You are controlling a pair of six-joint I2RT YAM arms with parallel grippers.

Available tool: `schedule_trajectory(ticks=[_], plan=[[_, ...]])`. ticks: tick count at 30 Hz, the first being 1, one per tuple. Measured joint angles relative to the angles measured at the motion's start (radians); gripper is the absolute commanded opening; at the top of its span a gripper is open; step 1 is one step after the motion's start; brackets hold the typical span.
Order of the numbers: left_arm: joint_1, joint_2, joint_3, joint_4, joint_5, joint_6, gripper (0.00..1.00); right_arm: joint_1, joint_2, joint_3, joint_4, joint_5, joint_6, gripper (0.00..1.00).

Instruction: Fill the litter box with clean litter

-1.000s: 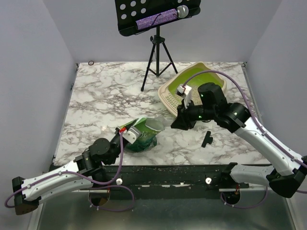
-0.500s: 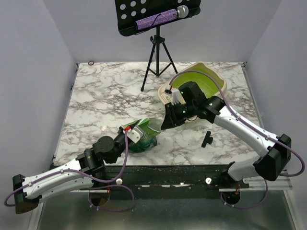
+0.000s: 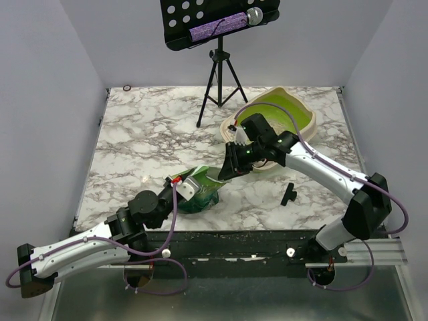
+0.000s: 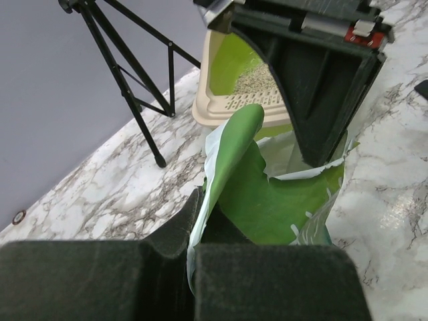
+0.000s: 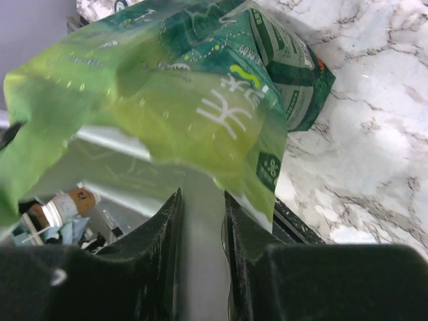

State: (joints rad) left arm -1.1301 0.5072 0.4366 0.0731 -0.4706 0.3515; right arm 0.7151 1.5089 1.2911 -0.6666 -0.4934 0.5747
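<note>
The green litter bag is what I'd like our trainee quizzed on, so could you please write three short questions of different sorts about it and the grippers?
1. True or false: the left gripper is shut on an edge of the green bag.
2. Multiple choice: the right gripper is A) inside the litter box, B) at the bag's open top with its jaws apart, C) resting on the small black part.
3. Short answer: where can clean litter be seen in the left wrist view?

Key
1. True.
2. B.
3. Inside the litter box, a small pile near the slotted strip.
</note>
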Motion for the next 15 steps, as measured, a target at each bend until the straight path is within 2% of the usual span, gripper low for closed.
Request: schedule_trajectory(ticks=[9, 15], plan=[[-0.006, -0.006, 0.0, -0.012, 0.011, 0.0, 0.0, -0.002, 0.141, -0.003, 0.115, -0.114, 0.064, 0.0], [-0.006, -0.008, 0.0, -0.026, 0.012, 0.001, 0.0, -0.005, 0.176, -0.066, 0.267, -0.199, 0.122, 0.01]])
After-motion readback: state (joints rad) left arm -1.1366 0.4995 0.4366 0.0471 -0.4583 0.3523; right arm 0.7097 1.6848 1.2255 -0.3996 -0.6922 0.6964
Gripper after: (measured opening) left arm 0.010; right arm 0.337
